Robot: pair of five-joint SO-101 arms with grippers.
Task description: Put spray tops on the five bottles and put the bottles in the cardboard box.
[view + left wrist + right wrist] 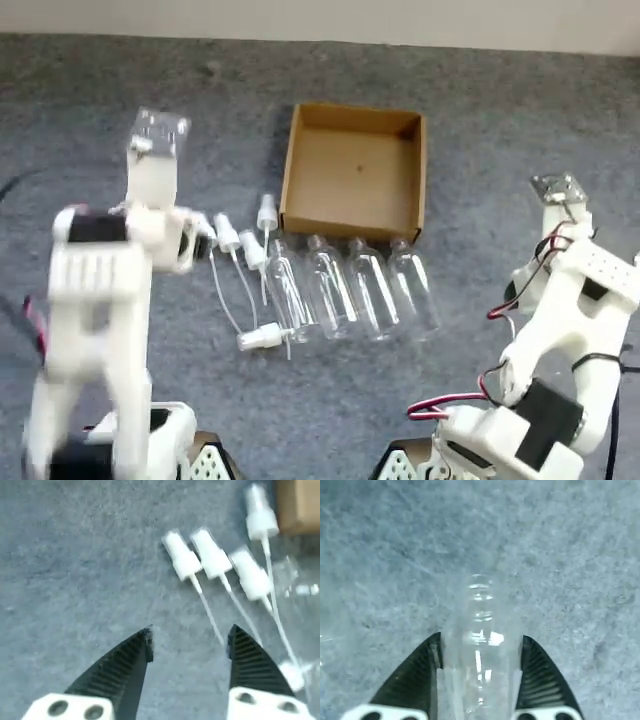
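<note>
Three clear bottles (pixel 372 288) lie side by side on the grey carpet in front of the cardboard box (pixel 350 223), with one more at the left end of the row; none has a top. Several white spray tops (pixel 226 234) with thin tubes lie just left of them. My left gripper (pixel 191 630) hangs open over the carpet, a short way from the nearest spray top (pixel 182 561). My right gripper (pixel 481 637) is shut on a fifth clear bottle (pixel 480 630), whose open neck points away from the fingers, above bare carpet.
The box stands open at the back centre, and its corner (pixel 300 505) shows beyond the tops. One spray top (pixel 264 339) lies apart, by the near end of the leftmost bottle. The left arm (pixel 100 280) and right arm (pixel 570 300) flank the row.
</note>
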